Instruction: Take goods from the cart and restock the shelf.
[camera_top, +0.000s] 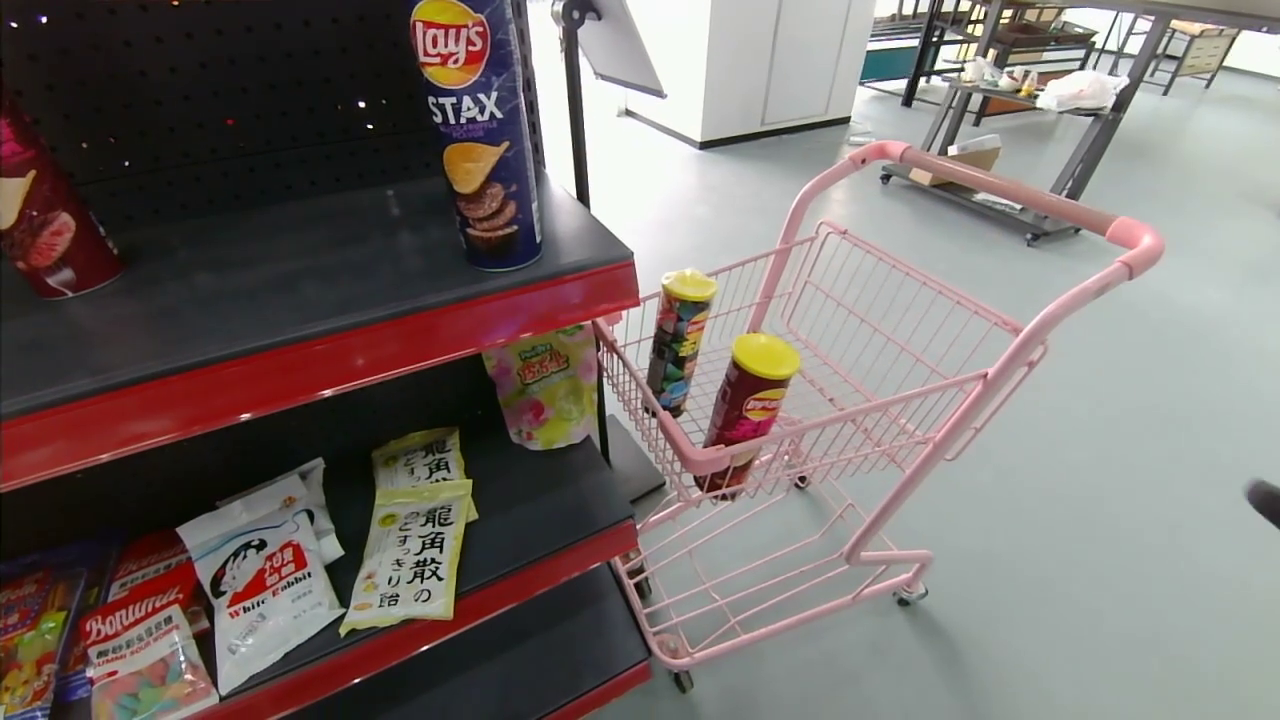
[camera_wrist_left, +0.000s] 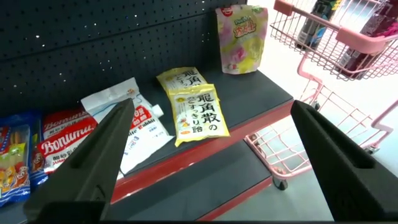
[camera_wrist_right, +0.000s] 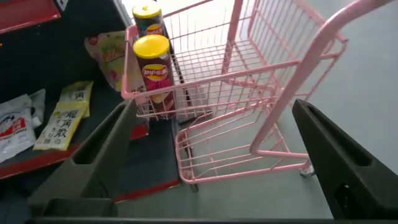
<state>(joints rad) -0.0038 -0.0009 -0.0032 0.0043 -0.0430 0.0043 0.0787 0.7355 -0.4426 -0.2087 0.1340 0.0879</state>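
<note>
Two chip canisters stand upright in the upper basket of the pink cart (camera_top: 1005, 192), in the corner nearest the shelf (camera_top: 300, 370). The maroon canister (camera_top: 745, 410) has a yellow lid and leans against the basket's front rim. The dark multicoloured canister (camera_top: 678, 340), also yellow-lidded, stands just behind it.

On the shelf's top board a tall blue chip can (camera_top: 485, 140) stands near the right end, and a dark red can (camera_top: 45, 230) stands at the far left. The board below holds flat yellow candy packets (camera_top: 410, 555), a white candy bag (camera_top: 262, 590) and a pale green pouch (camera_top: 545, 385) propped upright.

The left hand (camera_wrist_left: 211, 106) hovers before the lower board, fingers spread wide, holding nothing. The right hand (camera_wrist_right: 212, 104) hangs to the right of the cart, likewise wide apart and empty.
</note>
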